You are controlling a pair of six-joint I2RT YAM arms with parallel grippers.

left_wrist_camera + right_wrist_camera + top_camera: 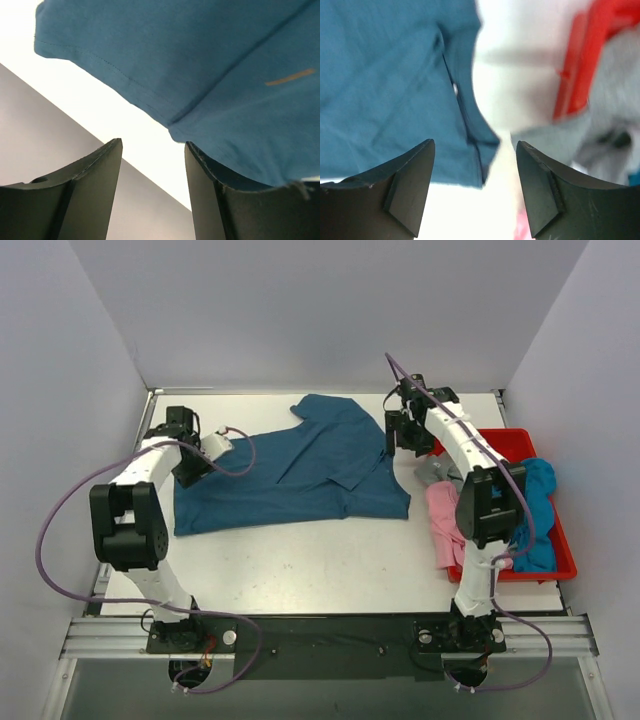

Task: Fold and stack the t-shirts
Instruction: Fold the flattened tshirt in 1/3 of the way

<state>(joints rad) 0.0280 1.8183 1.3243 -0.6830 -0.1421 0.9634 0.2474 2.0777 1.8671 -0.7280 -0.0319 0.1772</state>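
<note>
A dark teal-blue t-shirt (300, 465) lies spread on the white table, partly folded. It shows in the left wrist view (210, 65) and the right wrist view (385, 85). My left gripper (192, 468) is open and empty at the shirt's left edge. My right gripper (405, 440) is open and empty just above the shirt's right sleeve. A pink t-shirt (443, 523) hangs over the red tray's near-left rim. A grey t-shirt (438, 470) and a turquoise t-shirt (535, 515) lie in the tray.
The red plastic tray (566, 555) stands at the table's right side. Grey walls enclose the table on the left, back and right. The table's left edge runs close by my left gripper.
</note>
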